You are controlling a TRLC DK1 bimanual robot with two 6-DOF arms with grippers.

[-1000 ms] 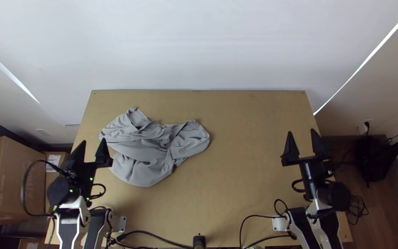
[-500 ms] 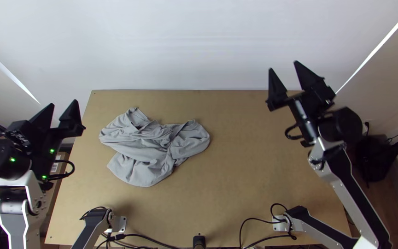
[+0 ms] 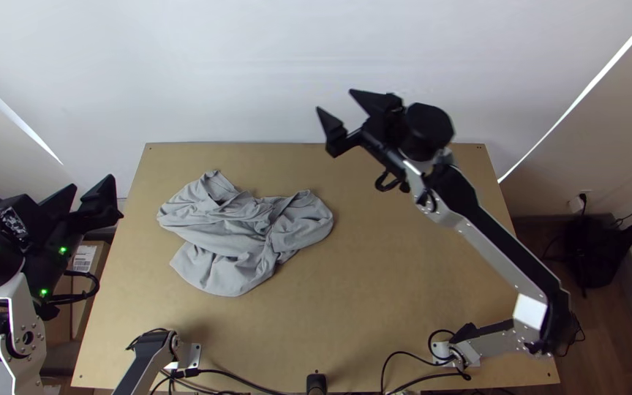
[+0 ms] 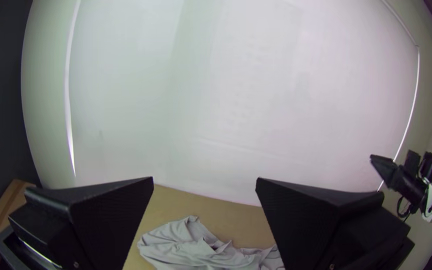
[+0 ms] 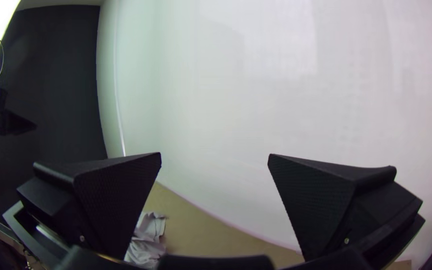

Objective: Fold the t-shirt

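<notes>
Left gripper [image 3: 93, 181]: fingers spread wide, nothing pinched; held off the table's [image 3: 374, 314] left side, apart from the cloth. In the left wrist view, a broad gap is shown between the two fingers of the left gripper [image 4: 205, 178].

Right gripper [image 3: 334, 101]: also spread wide, nothing gripped. From the top it is seen against the pale wall [image 3: 257, 66], past the table's far edge — height cannot be judged.

Grey t-shirt [image 3: 221, 238]: left bunched on the table's left half, creased and partly doubled over, touched by neither gripper. Sleeves and hem cannot be told apart in the folds.

Cut off or covered: the left arm is cropped by the top view's left edge. The t-shirt is cropped at the bottom of the left wrist view, and partly covered by a finger in the right wrist view.
</notes>
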